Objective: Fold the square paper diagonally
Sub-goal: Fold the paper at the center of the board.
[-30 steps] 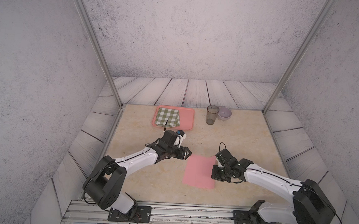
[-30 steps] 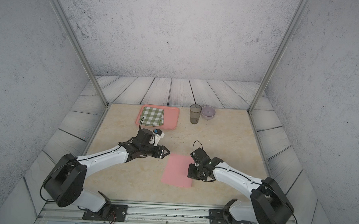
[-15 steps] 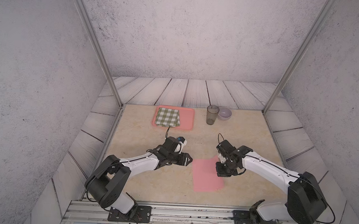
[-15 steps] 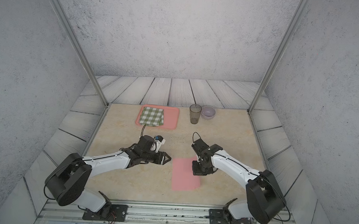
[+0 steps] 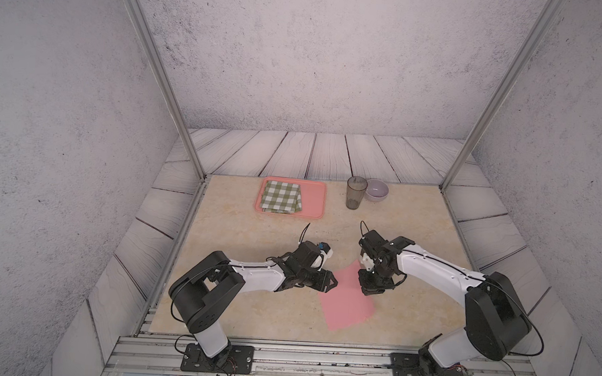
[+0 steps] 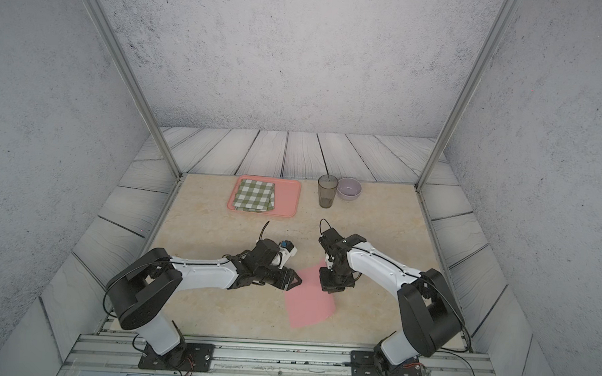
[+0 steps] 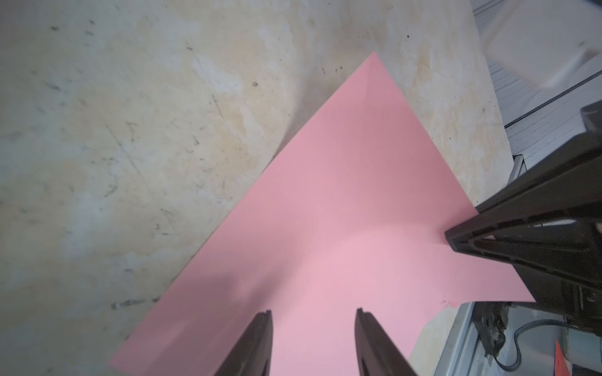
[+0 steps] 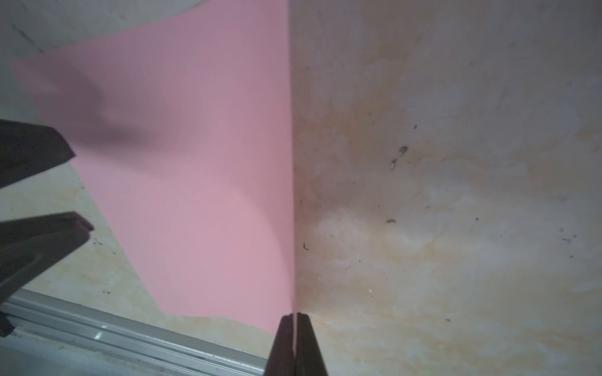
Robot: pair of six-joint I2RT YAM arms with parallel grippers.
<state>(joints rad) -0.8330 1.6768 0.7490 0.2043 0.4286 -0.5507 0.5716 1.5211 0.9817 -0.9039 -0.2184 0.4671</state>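
Beige marbled tabletop [image 5: 254,236], grey-walled cell.
Item: thin matte pink square paper sheet [image 5: 348,304], unfolded, lying near the front between both arms.
Tools: right gripper [image 8: 294,317], clamped on one paper edge and curling it upward, probably to carry it across; left gripper [image 7: 312,314], jaws parted, empty, poised over the opposite side, apparently to pin it.

Tabletop [image 5: 254,243] open near paper [image 5: 346,304]; 3 obstacles at far edge: tray [image 5: 313,201], cup [image 5: 355,197], bowl [image 5: 378,190].
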